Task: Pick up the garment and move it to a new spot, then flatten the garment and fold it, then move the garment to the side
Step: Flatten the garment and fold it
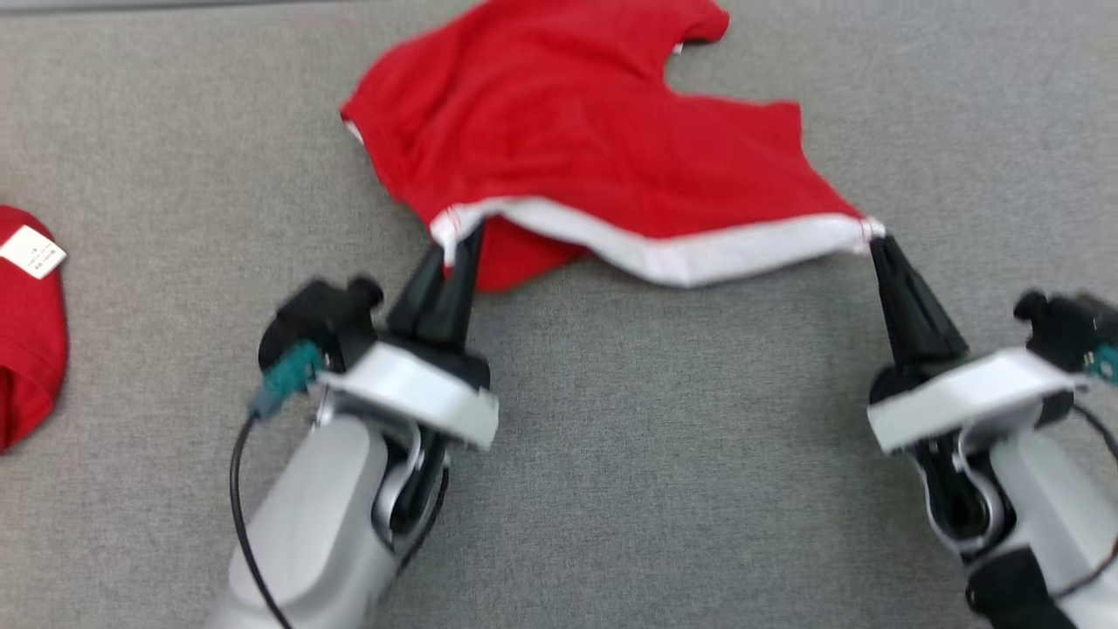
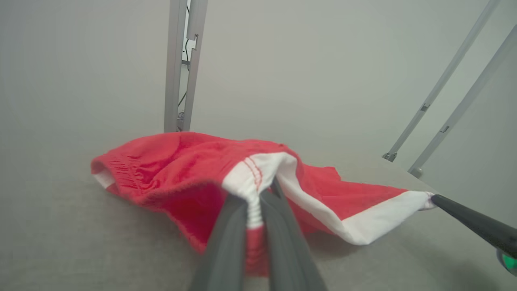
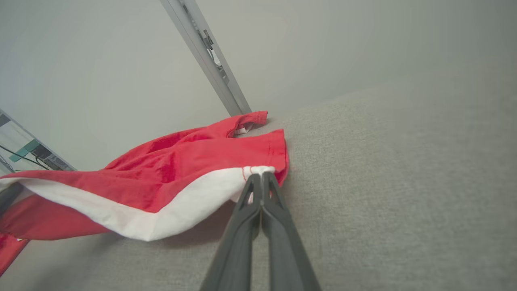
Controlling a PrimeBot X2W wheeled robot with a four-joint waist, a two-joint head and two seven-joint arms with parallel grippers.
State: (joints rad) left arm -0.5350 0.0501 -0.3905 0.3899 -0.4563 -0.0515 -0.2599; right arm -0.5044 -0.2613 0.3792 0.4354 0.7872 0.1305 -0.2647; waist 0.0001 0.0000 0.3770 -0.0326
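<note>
Tabletop [image 1: 611, 489] of grey, felt-like cloth runs under everything. The red garment [image 1: 559, 114] lies at the far middle of it, its far part rumpled on the surface. Its white hem band [image 1: 699, 253] is raised along the near edge and sags between two pinch points. A second red garment [image 1: 26, 349] sits well apart at the left edge, with a small white label [image 1: 32, 251] on it.

The left gripper [image 1: 454, 252] is closed on the band's left corner, and cloth is squeezed between its fingers [image 2: 230, 226] in the left wrist view. The right gripper [image 3: 261, 176] is pressed shut on the band's right corner, gripping only a sliver of white.

Risks, as I judge them:
- The right hold is thin, so a sharp tug or a widening of the arms could pull that corner free and drop that side.
- A red flap hangs under the band near the left gripper. Laid down like that, it would fold beneath and spoil the flattening.
- The rough surface may drag the far bunched part and roll it under.
- Uneven pulling would skew the hem.
- A new spot too far left would overlap the second garment.
</note>
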